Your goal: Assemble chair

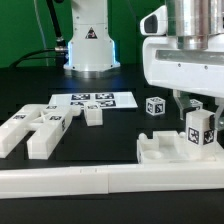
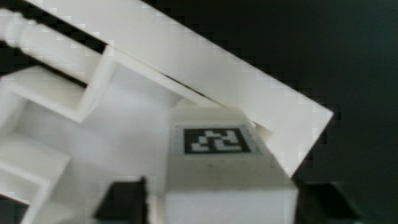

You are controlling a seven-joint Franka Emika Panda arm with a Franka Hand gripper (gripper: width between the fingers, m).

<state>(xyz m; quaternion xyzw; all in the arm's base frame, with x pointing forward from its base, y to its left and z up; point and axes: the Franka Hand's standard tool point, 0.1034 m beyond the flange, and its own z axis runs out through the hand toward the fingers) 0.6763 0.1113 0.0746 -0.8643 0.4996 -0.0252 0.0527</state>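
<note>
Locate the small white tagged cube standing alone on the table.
Exterior view, right of centre: the cube stands between the marker board and the gripper, which grips a white tagged part.

- Parts cluster [image 1: 35, 128]: white blocky pieces lying flat at 9 o'clock in the exterior view, touching or just beside one another.
- Small block [image 1: 93, 115]: white, lying at the cluster's 2 o'clock.
- Cube [image 1: 155, 105]: tagged, standing alone at 2 o'clock.
- Seat [image 1: 158, 150]: white, notched, flat at 4 o'clock.
- Post [image 1: 198, 130]: tagged, upright at the seat's 2 o'clock.
</note>
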